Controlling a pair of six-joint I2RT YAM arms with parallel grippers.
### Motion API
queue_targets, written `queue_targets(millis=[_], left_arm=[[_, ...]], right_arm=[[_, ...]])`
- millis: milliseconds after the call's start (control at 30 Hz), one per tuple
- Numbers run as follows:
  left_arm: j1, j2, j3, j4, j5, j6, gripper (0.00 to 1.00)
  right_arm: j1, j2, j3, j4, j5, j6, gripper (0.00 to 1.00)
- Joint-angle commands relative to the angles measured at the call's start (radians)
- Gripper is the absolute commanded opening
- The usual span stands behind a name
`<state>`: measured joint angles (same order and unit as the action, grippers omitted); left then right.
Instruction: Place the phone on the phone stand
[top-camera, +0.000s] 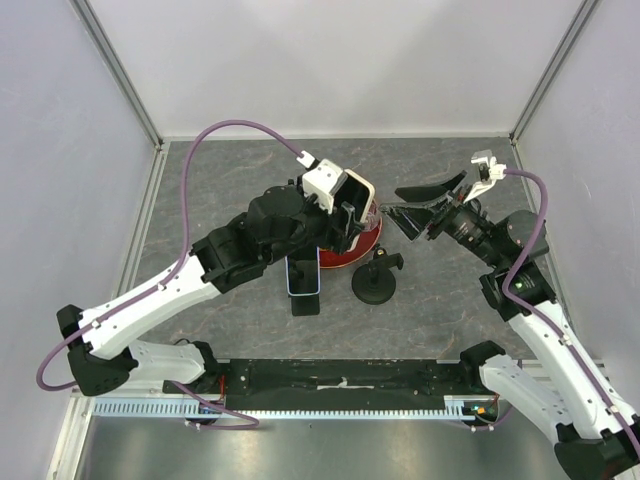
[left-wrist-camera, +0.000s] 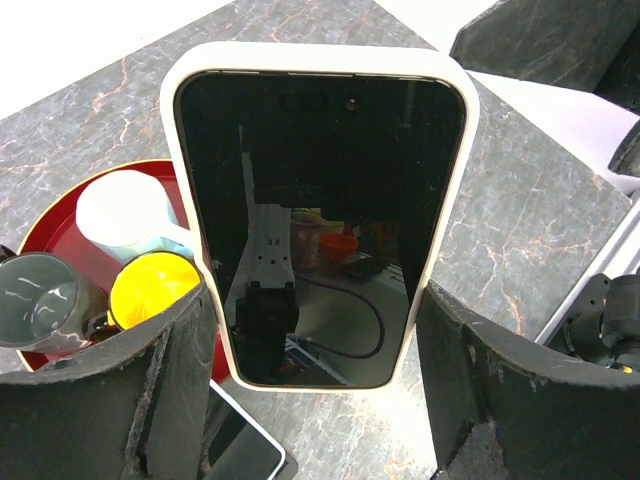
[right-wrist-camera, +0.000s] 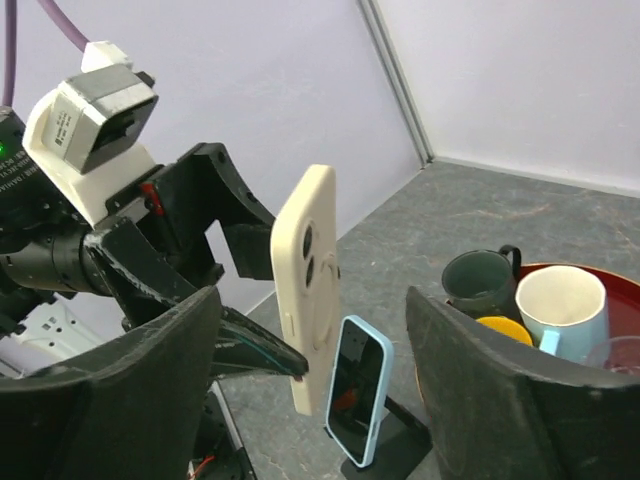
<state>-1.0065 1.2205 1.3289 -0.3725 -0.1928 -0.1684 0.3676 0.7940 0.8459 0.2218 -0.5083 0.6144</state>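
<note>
While the left gripper (left-wrist-camera: 315, 300) clamps the cream-cased phone (left-wrist-camera: 320, 200) by its lower side edges, upright at the centre of the right wrist view, the carry step looks to be in hand. Next, I judge, the right gripper must take over the phone, to bring it down onto the empty round-based phone stand (top-camera: 374, 283), just lower right of the red tray (top-camera: 340, 260). The right gripper (top-camera: 392, 201) stands wide, holding nothing. The phone shows a dark glossy screen, rounded corners and back lenses. A blue-cased phone (right-wrist-camera: 358, 400) already leans on another stand.
</note>
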Motion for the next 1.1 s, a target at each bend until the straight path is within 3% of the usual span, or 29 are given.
queue_targets(millis=[0, 267, 467, 567, 667, 733, 833, 933, 967, 1033, 1067], left_arm=[[-0.049, -0.001, 0.069, 0.055, -0.048, 0.014, 0.02], [-0.102, 0.033, 0.084, 0.044, -0.086, 0.004, 0.02], [-0.121, 0.092, 0.154, 0.011, -0.203, -0.008, 0.02], [-0.126, 0.114, 0.17, 0.006, -0.234, -0.011, 0.02], [-0.132, 0.125, 0.173, 0.007, -0.231, -0.013, 0.02], [-0.138, 0.126, 0.168, 0.003, -0.231, -0.011, 0.02], [-0.139, 0.125, 0.168, -0.022, -0.197, -0.013, 0.02], [-0.139, 0.084, 0.147, -0.037, -0.146, -0.023, 0.21], [-0.139, 0.065, 0.129, -0.039, -0.119, -0.026, 0.37], [-0.139, -0.002, 0.11, -0.055, -0.093, -0.029, 0.55], [-0.139, -0.022, 0.099, -0.071, -0.067, -0.032, 0.7]], right_arm=[[0.039, -0.004, 0.053, -0.033, 0.019, 0.036, 0.76], [0.126, 0.037, 0.065, -0.075, 0.073, -0.011, 0.59], [0.204, 0.089, 0.09, -0.156, 0.186, -0.1, 0.5], [0.228, 0.105, 0.102, -0.199, 0.272, -0.145, 0.4], [0.235, 0.103, 0.093, -0.206, 0.332, -0.165, 0.21], [0.237, 0.099, 0.082, -0.196, 0.344, -0.171, 0.03], [0.235, 0.083, 0.059, -0.156, 0.321, -0.182, 0.0], [0.235, 0.06, 0.036, -0.119, 0.304, -0.186, 0.0], [0.235, 0.054, 0.027, -0.113, 0.298, -0.189, 0.0], [0.235, 0.04, 0.027, -0.127, 0.295, -0.226, 0.0], [0.235, 0.04, 0.031, -0.136, 0.292, -0.244, 0.0]])
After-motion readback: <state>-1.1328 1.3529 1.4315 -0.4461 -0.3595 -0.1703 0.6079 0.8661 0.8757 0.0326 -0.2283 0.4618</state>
